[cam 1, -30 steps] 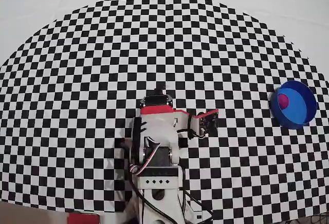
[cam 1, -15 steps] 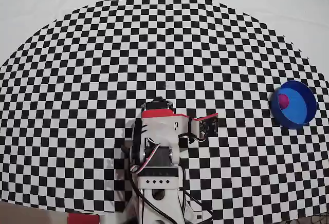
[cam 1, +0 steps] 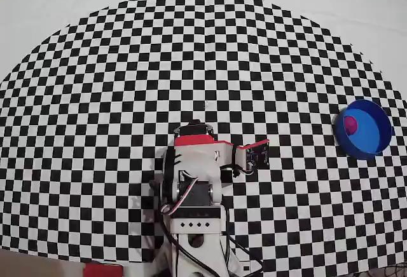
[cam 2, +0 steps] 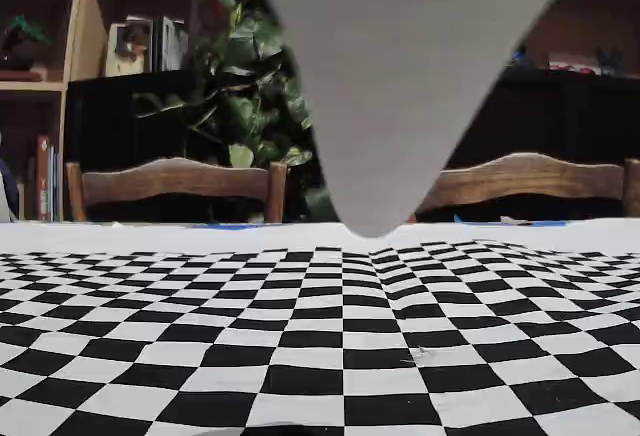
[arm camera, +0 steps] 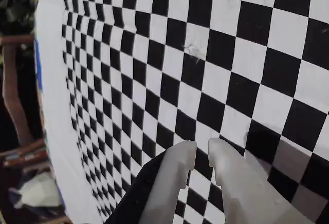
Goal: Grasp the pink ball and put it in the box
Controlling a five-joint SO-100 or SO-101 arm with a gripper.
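In the overhead view the pink ball [cam 1: 350,123] is seen inside the box [cam 1: 369,147], against its left wall, far to the right of the gripper [cam 1: 257,155], which is folded close to the arm's base [cam 1: 194,226]. In the wrist view the two fingers [arm camera: 175,183] are almost together (only a narrow gap is left) and nothing is held between them, above the checkered cloth [arm camera: 216,49]. In the fixed view neither ball nor box is shown.

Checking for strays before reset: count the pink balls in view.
1: the pink ball lies inside the blue box, near its left wall in the overhead view. None elsewhere.
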